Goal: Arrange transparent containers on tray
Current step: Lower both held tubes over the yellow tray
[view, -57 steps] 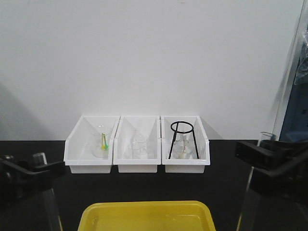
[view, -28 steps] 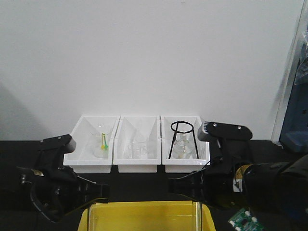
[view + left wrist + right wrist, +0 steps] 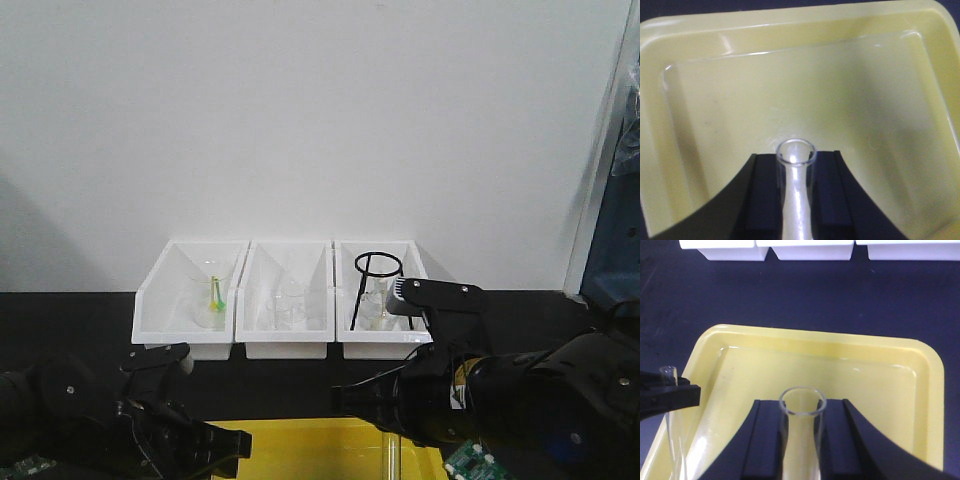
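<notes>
In the front view both arms hang low over the yellow tray (image 3: 320, 442). The left gripper (image 3: 218, 447) is at its left end, the right gripper (image 3: 362, 398) is over its right half, and three white bins (image 3: 290, 330) stand beyond its far rim. From the left wrist, the jaws pinch the left test tube (image 3: 796, 210), open mouth toward the camera, above the tray's floor; whether its bottom touches cannot be told. From the right wrist, the jaws clamp the right test tube (image 3: 801, 440) the same way over the tray's middle, with the left test tube showing at the tray's left rim. The step in hand looks like lowering both tubes into the tray. Next, each probably needs laying flat on the floor, apart from the other, before the fingers part.
</notes>
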`<state>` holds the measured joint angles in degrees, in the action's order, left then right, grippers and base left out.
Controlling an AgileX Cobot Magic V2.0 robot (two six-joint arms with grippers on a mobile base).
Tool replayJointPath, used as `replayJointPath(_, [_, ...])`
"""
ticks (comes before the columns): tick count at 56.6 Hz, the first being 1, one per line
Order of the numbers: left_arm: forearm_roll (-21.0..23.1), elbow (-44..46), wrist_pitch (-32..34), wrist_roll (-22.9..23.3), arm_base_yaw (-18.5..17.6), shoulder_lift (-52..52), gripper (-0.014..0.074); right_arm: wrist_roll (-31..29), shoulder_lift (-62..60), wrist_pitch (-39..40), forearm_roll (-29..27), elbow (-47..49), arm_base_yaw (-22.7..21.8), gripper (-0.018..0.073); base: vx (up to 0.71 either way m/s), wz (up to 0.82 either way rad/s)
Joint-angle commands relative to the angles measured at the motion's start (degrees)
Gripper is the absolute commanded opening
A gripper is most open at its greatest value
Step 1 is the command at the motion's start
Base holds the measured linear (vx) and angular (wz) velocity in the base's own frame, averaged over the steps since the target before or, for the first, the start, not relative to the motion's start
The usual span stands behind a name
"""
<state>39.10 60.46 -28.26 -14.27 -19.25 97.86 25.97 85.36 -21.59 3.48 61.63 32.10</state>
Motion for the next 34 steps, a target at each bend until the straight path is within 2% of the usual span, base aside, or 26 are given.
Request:
replayJointPath(1, [1.9, 1.9, 2.0, -0.2, -0.3, -1.9, 0.0004, 0.0, -2.0, 5.0, 0.4, 2.2, -0.1, -0.0009, 0.0, 0.0])
replayJointPath(25, [1.9, 1.9, 1.8, 0.0, -0.3, 1.5, 0.0016, 0.0, -2.0, 6.0, 1.2, 2.2, -0.1, -0.0009, 0.0, 0.0])
replayJointPath(34, [1.9, 1.9, 3.2, 0.0, -0.3, 1.7, 0.0054, 0.0, -2.0, 6.0, 1.2, 2.2, -0.1, -0.0009, 0.0, 0.0])
